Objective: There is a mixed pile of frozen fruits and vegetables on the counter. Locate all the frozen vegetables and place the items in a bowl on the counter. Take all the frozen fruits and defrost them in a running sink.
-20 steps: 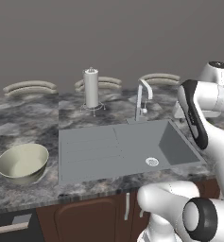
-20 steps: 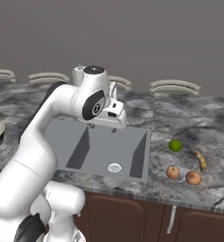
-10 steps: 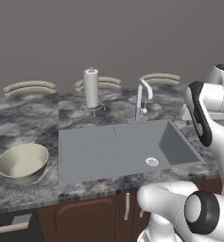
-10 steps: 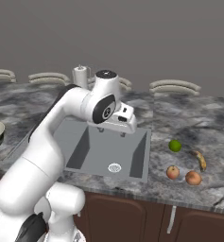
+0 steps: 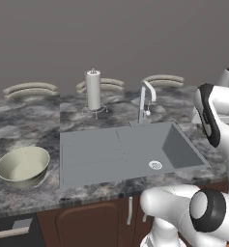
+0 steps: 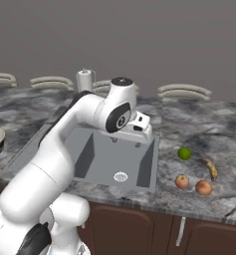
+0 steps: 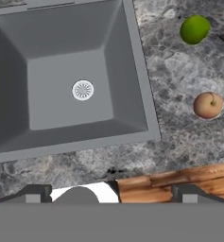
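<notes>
Arm over the sink, claw spread wide and empty

Left base view: the bowl (image 5: 23,166) sits on the counter (image 5: 29,123) left of the sink (image 5: 125,149), tap (image 5: 146,99) behind it. Right base view: gripper (image 6: 139,133) hangs above the basin; lime-green ball (image 6: 184,153), orange-brown lump (image 6: 182,181) and reddish-brown lump (image 6: 203,187) lie right of it, a banana (image 6: 211,168) nearby. Hand view: fingertips (image 7: 35,194) far apart, drain (image 7: 82,90) below, ball and lump on stone at right

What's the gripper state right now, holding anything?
Gripper: open, holding nothing; it hangs over the sink.
</notes>
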